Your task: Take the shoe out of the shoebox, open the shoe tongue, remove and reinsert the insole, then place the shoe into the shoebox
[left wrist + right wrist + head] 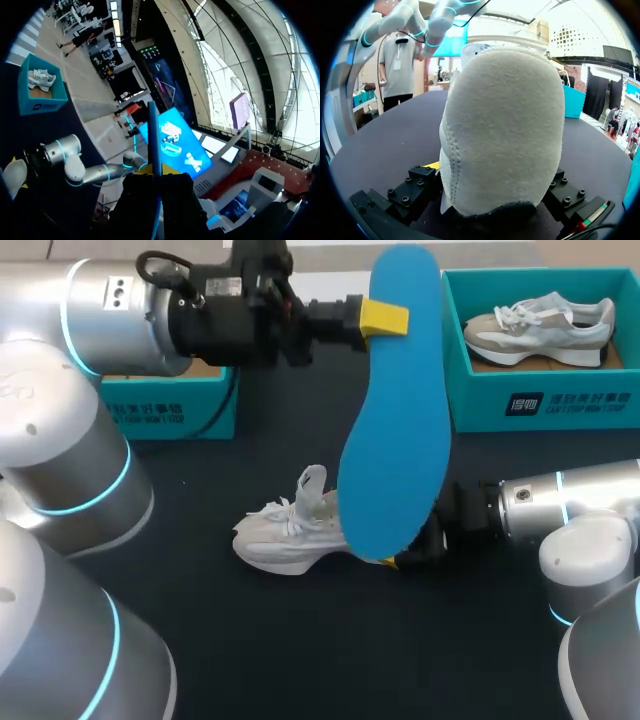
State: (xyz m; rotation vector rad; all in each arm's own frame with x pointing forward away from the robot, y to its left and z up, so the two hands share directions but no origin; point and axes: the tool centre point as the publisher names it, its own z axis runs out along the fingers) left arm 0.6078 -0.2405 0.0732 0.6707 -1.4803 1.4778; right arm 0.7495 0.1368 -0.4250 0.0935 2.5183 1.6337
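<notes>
A long blue insole hangs upright over the middle of the table, and my left gripper is shut on it near its upper end. In the left wrist view the insole shows edge-on, clamped in that gripper. Below it a white sneaker rests on the black table, toe toward the left. My right gripper is shut on the sneaker's heel. That suede heel fills the right wrist view, pressed between the right gripper's two fingers.
A teal shoebox at the back right holds a second sneaker. Another teal box stands at the back left, partly behind my left arm. Bare black tabletop lies in front of the sneaker.
</notes>
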